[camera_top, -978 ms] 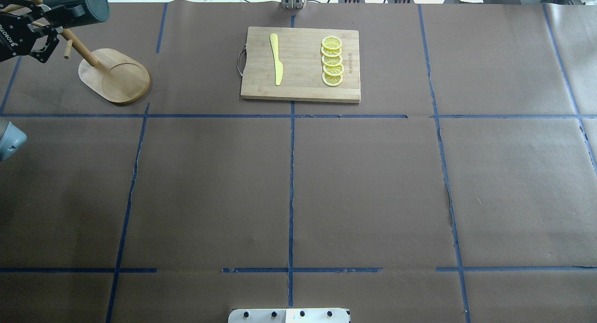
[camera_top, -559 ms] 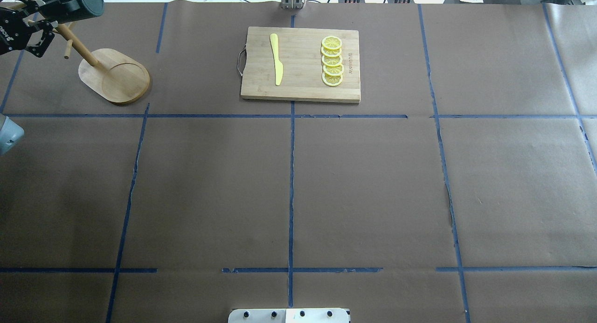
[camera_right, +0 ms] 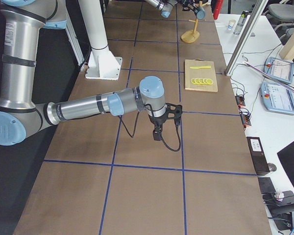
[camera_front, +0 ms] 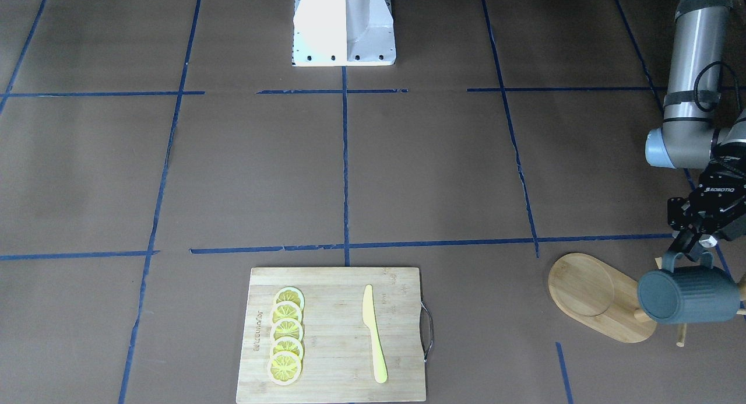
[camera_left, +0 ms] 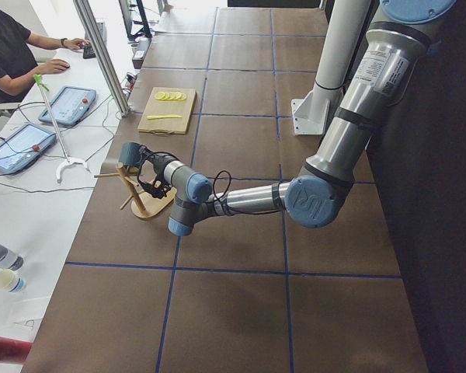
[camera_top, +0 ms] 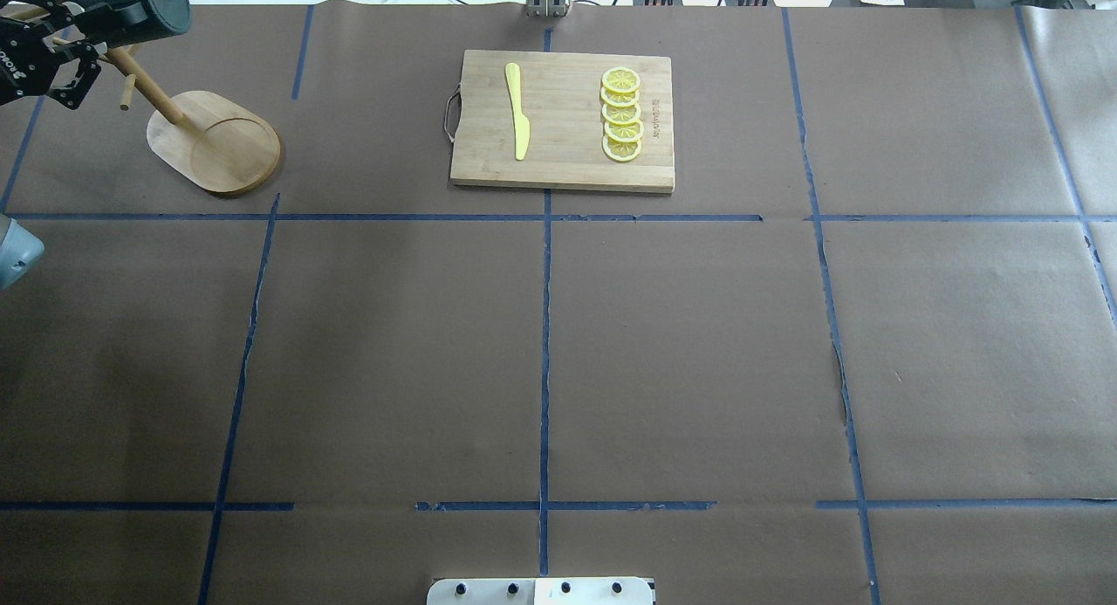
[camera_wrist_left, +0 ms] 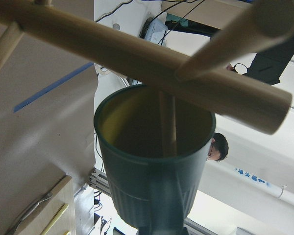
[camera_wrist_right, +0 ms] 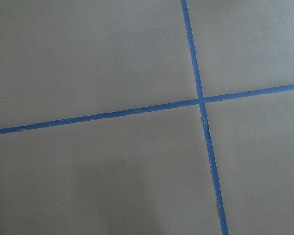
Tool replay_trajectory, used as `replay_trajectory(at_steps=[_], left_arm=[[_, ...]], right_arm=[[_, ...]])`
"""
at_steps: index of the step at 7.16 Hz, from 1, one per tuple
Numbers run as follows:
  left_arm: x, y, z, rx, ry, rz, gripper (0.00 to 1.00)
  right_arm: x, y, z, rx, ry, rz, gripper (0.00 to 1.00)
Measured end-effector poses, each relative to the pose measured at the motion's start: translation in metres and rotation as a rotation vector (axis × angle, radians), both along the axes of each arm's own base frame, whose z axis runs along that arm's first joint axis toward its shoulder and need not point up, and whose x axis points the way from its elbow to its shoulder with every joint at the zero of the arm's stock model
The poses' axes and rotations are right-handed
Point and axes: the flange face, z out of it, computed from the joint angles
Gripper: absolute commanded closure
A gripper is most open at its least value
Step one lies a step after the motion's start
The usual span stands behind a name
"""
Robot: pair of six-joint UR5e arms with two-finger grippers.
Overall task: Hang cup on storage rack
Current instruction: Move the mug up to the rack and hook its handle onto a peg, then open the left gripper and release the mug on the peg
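The right gripper (camera_right: pixel 158 134) hangs over the table (camera_top: pixel 698 343); its claw is open. Farther out, the left gripper (camera_front: pixel 693 248) clamps the handle of the cup (camera_front: pixel 688 296), held sideways with its mouth at the pegs of the storage rack (camera_front: pixel 588 293)

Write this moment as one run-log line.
left claw: shut on cup handle | cup: sideways, lifted, at storage rack pegs | right claw: open | release: not yet done

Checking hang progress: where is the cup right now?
Front-facing view, far right: the cup lies sideways, held by the left gripper, at the storage rack.
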Motion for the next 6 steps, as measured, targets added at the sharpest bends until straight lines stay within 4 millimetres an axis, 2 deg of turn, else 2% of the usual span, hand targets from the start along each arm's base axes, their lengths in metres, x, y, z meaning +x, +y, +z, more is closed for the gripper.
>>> replay_trajectory(at_steps=[2,6], left_arm=[[0.0000,0.0004,0.0039,-0.003,-0.003,0.005,0.74],[0.0003,0.0006,0.0057,-0.005,-0.006,0.009,0.72]], right_arm=[[0.0009,0.0005,-0.0022,0.002,0.000,0.003,0.00],[0.0012,0.0002,-0.0032,0.002,-0.001,0.006,0.00]])
